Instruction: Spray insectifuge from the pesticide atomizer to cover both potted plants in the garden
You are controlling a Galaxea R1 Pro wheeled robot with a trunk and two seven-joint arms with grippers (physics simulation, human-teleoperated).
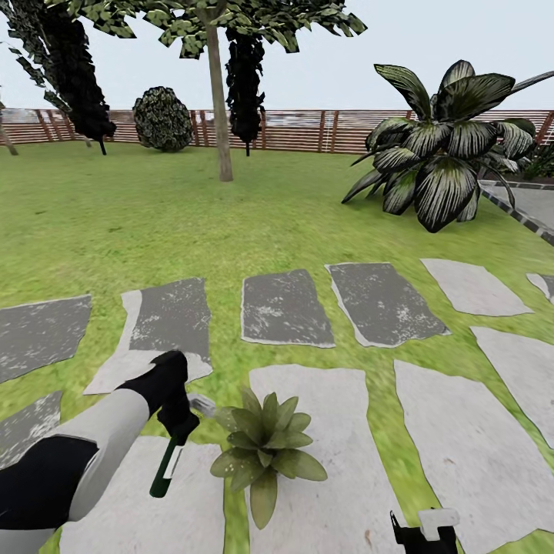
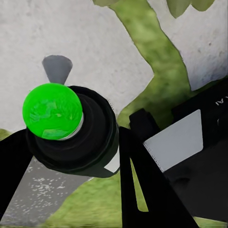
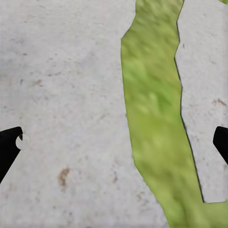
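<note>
Gripping the atomizer (image 1: pixel 168 462), left claw (image 1: pixel 178 425) holds it tilted over a pale stone (image 1: pixel 146 508), its trigger head just beside the potted plant (image 1: pixel 264 446). Right claw (image 1: pixel 423 532) hangs wide apart over stone and grass (image 3: pixel 152 118).

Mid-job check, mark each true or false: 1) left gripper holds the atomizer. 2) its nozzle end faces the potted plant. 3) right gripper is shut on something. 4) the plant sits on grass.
1) True: the left gripper is shut on the pesticide atomizer.
2) True: its whitish head points toward the potted plant.
3) False: the right gripper is open above a stepping stone.
4) False: the plant sits on a pale stepping stone, beside a grass strip.
</note>
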